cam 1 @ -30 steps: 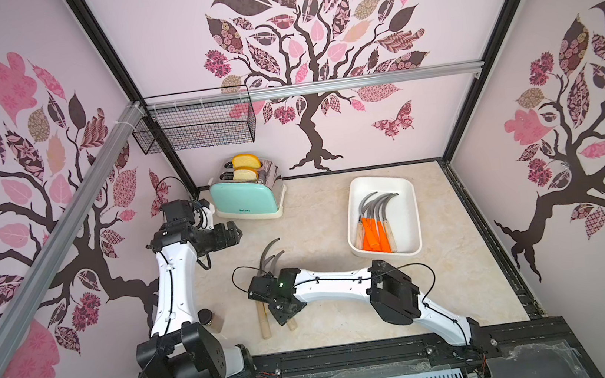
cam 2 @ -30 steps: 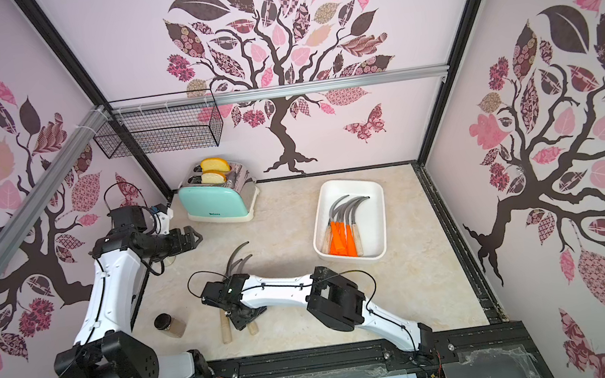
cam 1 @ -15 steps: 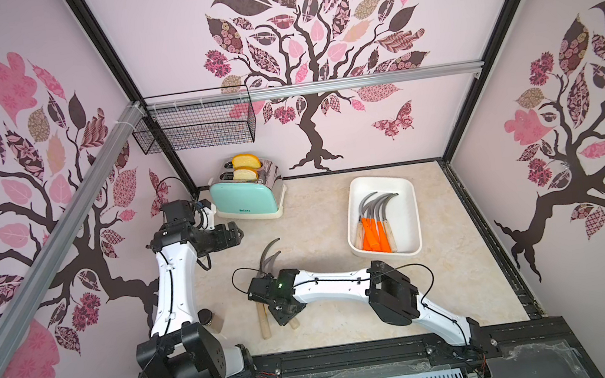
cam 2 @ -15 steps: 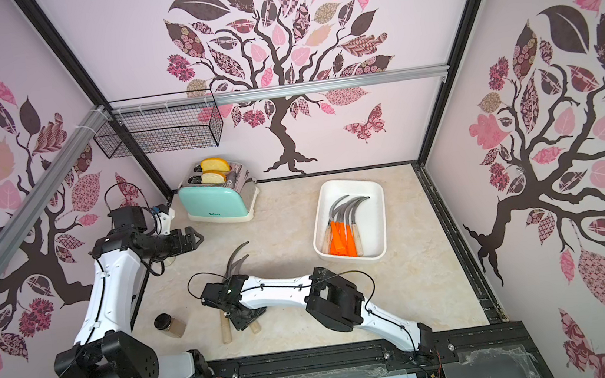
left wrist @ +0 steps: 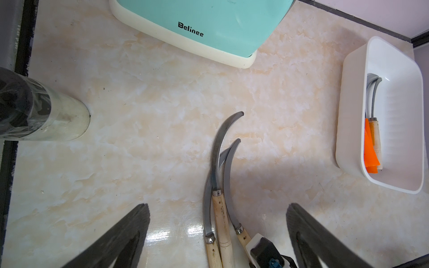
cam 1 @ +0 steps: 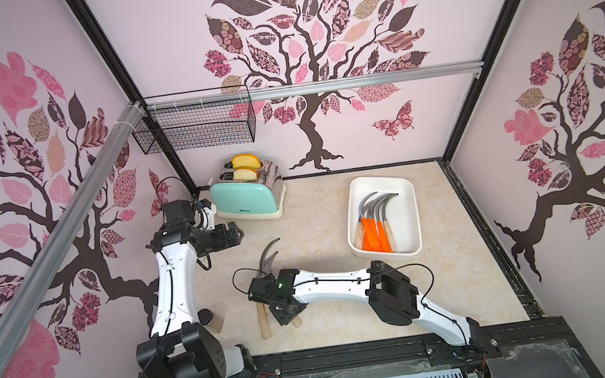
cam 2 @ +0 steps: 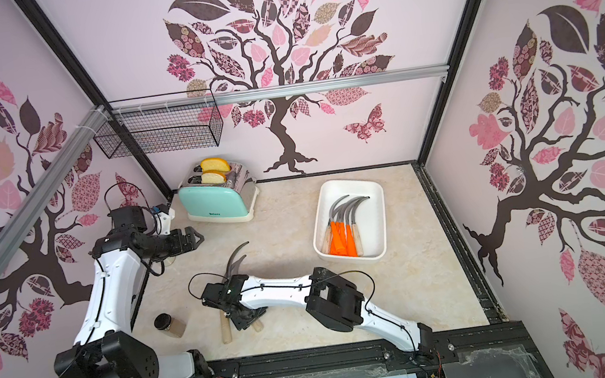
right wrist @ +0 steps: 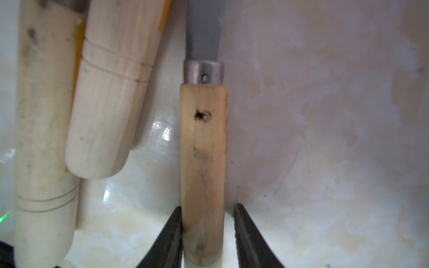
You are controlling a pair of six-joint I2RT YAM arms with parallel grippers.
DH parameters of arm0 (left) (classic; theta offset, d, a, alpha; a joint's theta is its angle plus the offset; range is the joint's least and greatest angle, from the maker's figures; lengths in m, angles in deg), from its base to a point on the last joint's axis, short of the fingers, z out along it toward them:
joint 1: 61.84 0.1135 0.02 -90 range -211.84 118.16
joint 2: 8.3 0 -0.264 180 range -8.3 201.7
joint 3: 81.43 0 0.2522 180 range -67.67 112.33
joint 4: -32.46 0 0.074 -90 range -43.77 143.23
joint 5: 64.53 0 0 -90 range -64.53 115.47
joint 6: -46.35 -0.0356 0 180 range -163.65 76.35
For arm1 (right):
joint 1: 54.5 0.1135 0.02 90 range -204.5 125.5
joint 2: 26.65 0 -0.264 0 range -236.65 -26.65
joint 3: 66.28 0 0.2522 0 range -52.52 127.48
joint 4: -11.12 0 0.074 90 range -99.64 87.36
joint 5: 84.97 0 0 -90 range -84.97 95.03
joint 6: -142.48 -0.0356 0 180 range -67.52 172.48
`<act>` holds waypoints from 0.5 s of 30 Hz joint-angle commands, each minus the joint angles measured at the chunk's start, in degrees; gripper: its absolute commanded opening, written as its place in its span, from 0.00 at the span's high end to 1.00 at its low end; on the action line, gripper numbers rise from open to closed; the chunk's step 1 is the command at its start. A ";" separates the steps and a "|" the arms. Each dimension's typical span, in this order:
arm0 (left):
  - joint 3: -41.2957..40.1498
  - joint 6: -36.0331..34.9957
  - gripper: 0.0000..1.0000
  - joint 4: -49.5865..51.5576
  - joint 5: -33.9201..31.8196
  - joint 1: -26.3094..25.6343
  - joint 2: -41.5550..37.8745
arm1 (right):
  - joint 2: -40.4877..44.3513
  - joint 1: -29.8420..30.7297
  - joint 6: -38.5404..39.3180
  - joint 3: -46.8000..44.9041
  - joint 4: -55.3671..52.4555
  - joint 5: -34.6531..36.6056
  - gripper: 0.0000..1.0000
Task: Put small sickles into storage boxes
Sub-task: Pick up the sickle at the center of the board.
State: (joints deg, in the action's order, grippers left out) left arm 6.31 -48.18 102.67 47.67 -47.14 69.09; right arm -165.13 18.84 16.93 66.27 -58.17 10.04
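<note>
Now right claw (right wrist: 207, 207) narrow astride wooden-handled sickle (right wrist: 203, 139) at table (cam 1: 333, 202) 7 o'clock, one finger (right wrist: 171, 232) touching, other just clear; left claw (left wrist: 218, 205) wide, empty; other sickles (cam 1: 374, 224) in tray (cam 1: 409, 224) at 2 o'clock

We see sickles (left wrist: 218, 192) with pale scuffed wood handles and matt grey metal blades, a glossy tabletop (left wrist: 139, 139), a smooth plastic tray (left wrist: 350, 111).

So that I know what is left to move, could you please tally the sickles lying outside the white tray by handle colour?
Wooden-handled sickles: 3
Orange-handled sickles: 0 outside; those in view lie in the tray
Total outside: 3
</note>
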 commanded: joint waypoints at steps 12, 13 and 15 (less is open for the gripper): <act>1.99 -0.83 0.04 0.64 0.83 0.29 -0.21 | -1.77 0.33 -0.05 1.02 -2.73 1.48 0.70; 2.10 -0.83 0.03 0.68 0.83 0.17 -0.18 | -1.69 0.32 -0.05 0.93 -2.74 1.48 0.71; 2.13 -0.80 0.04 0.68 0.83 0.23 -0.33 | -1.71 0.31 0.02 0.84 -2.70 1.56 0.75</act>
State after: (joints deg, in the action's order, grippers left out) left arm 7.01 -48.20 102.96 47.73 -47.14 69.09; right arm -165.13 18.84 16.93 66.27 -58.87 10.66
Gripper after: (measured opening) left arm 0.964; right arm 0.272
